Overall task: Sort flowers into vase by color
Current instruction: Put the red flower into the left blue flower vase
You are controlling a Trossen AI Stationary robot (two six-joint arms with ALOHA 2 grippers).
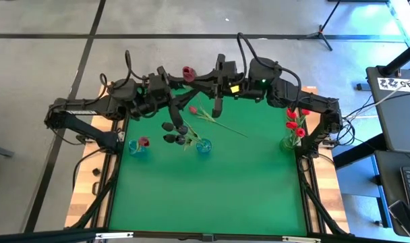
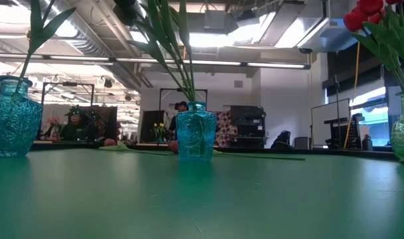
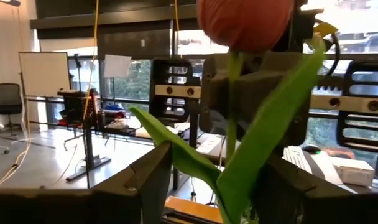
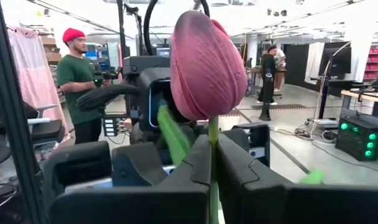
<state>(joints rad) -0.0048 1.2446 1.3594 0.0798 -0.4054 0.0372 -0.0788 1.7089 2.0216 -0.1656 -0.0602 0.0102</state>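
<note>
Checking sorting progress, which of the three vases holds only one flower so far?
The blue vase at the left edge of the mat; it has a single pinkish-red tulip, while the middle blue vase and the right-hand vase each hold several.

Grey tiled floor (image 1: 43, 40), whiteboard (image 3: 45, 73), ceiling strip lights (image 2: 182, 61), office chair (image 3: 7, 102)

Greens, reds and blues on the worktop

The flat worktop (image 1: 212, 189) is plain green; two cut-pattern glass vases (image 2: 196, 140) are turquoise blue, a third vase (image 1: 289, 142) near the right edge pale green with bright red tulips (image 1: 294, 121); one tulip head (image 4: 207, 65) is pinkish-red on a green stem; both arms are black.
</note>
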